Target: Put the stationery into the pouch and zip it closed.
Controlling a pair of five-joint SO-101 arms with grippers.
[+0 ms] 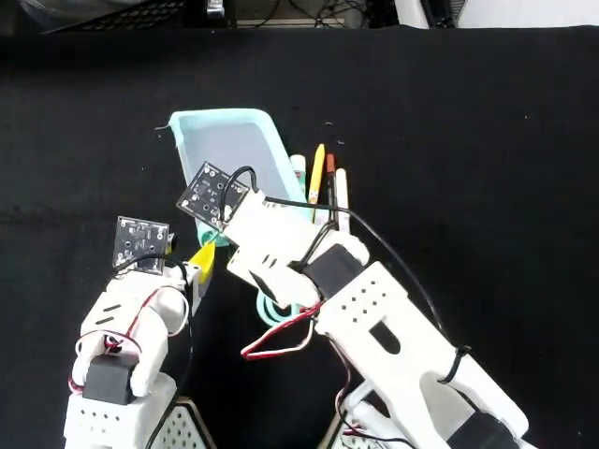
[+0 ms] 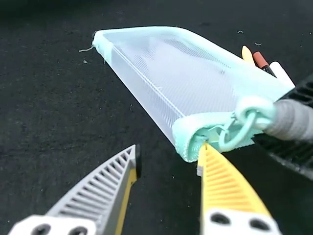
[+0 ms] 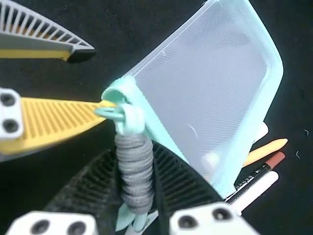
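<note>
Because the pouch (image 2: 186, 83) appears light, limp mesh lying just ahead of both tools, its stiffer end seam suits a hold: right gripper (image 3: 129, 147) clamps its zip loop (image 3: 120, 115), left gripper (image 2: 169, 152) stands spread, one finger (image 2: 215, 171) touching that end, pens (image 3: 264, 152) beyond

High view looking down over table (image 1: 487, 140), wrist views close above it, both sharing the pouch (image 2: 186, 78)

Nothing you can read, tiny illegible print on the dark pen (image 3: 254, 174) just beyond the right gripper (image 3: 134, 161)
</note>
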